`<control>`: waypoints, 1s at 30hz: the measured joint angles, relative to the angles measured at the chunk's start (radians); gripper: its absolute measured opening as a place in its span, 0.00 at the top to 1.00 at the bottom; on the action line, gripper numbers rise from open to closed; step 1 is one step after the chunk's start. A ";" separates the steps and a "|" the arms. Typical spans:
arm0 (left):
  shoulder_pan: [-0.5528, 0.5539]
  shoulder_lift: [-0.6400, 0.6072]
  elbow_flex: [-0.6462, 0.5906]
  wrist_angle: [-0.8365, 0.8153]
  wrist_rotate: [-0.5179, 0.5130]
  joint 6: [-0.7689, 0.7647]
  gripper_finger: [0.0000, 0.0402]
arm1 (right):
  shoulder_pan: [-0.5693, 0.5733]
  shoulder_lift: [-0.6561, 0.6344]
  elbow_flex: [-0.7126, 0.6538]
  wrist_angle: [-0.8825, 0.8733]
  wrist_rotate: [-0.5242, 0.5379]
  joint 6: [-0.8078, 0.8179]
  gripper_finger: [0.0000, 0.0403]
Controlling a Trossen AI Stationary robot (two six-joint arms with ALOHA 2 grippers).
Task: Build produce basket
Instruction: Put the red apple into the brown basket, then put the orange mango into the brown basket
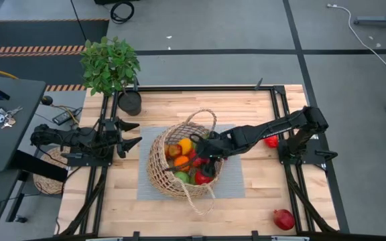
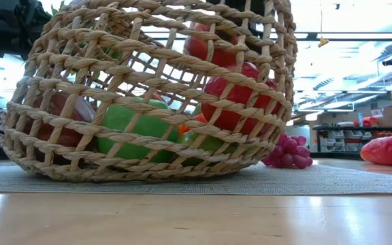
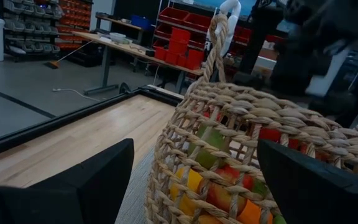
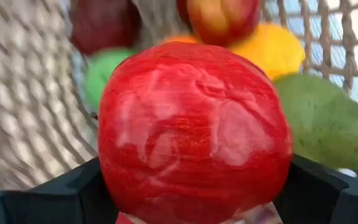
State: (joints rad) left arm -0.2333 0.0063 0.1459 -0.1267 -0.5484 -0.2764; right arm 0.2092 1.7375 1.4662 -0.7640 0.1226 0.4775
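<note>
The wicker basket (image 1: pixel 179 164) stands on a grey mat (image 1: pixel 233 182) in the middle of the table, filled with produce: orange, yellow, green and red pieces (image 1: pixel 187 161). My right gripper (image 1: pixel 204 152) reaches from the right into the basket's mouth, shut on a red apple (image 4: pixel 194 134). In its wrist view the apple fills the picture, with a green pear (image 4: pixel 328 124), a yellow piece and other fruit behind it. My left gripper (image 1: pixel 131 134) waits open to the left of the basket, level, facing its wall (image 3: pixel 229 143). My right gripper pinches the red apple between its two fingers, one on each opposite side (image 4: pixel 107 162). The fingers (image 4: pixel 61 196) slant down from the table's right side. The apple sits inside the basket's rim over the other produce; whether it rests on them I cannot tell.
A pomegranate (image 1: pixel 283 219) lies near the front right corner and another red piece (image 1: pixel 271 141) lies by the right arm. Purple grapes (image 2: pixel 288 153) lie behind the basket in the low view. A potted plant (image 1: pixel 110 63) stands at the far left corner.
</note>
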 joint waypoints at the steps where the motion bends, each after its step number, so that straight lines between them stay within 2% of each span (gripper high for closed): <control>1: 0.000 0.000 0.000 0.001 0.000 0.000 0.13 | 0.000 0.004 0.000 -0.025 0.001 -0.027 0.16; 7: 0.000 0.000 0.000 0.000 0.000 0.000 0.13 | -0.019 0.011 0.000 -0.062 -0.005 -0.068 0.14; 14: 0.000 0.000 0.000 0.000 0.000 0.001 0.13 | -0.042 0.011 0.002 -0.067 -0.053 -0.058 0.02; 17: 0.000 0.000 0.000 0.001 0.000 0.000 0.13 | -0.048 0.008 0.052 -0.146 -0.054 -0.028 0.03; 24: 0.000 0.000 0.000 0.001 0.000 0.000 0.13 | 0.011 -0.063 0.198 -0.267 0.122 -0.055 0.04; 27: 0.000 0.000 0.000 0.001 0.000 0.001 0.13 | 0.039 -0.116 0.192 -0.322 0.186 -0.063 0.05; 30: 0.000 0.000 0.000 0.000 0.000 0.000 0.13 | 0.053 -0.172 0.151 -0.416 0.232 0.008 0.05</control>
State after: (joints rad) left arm -0.2333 0.0063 0.1459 -0.1265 -0.5487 -0.2760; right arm 0.2619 1.5652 1.6170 -1.1802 0.3541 0.4860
